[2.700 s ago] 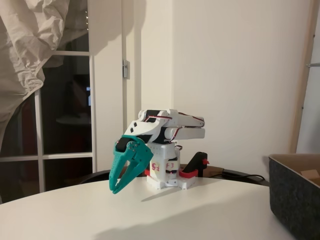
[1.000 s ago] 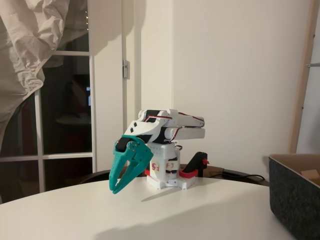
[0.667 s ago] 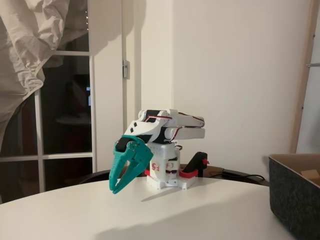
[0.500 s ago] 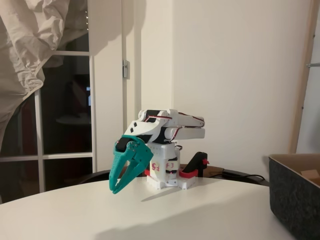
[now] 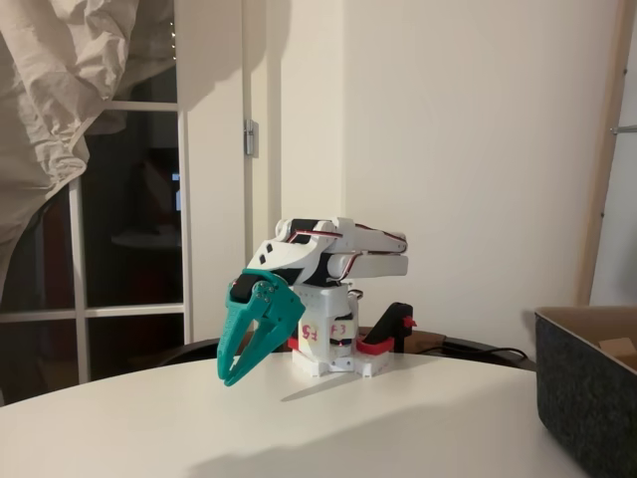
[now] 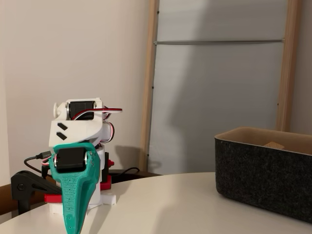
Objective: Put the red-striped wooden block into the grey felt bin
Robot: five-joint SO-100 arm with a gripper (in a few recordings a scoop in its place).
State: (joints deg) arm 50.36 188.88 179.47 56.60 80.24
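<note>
Wooden corner point(image 6: 273, 144) peeking over the rim looks like the block, lying inside the bin point(image 6: 263, 175) at the tabletop's point(image 5: 348, 428) right edge. I'd judge it light and stiff, best pinched by its flat sides. Gripper point(image 5: 231, 376) folded low, fingers closed, empty.

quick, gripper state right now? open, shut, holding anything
Gripper: shut, holding nothing, tips pointing down at the table; its fingers look pressed together from the other side too.
</note>
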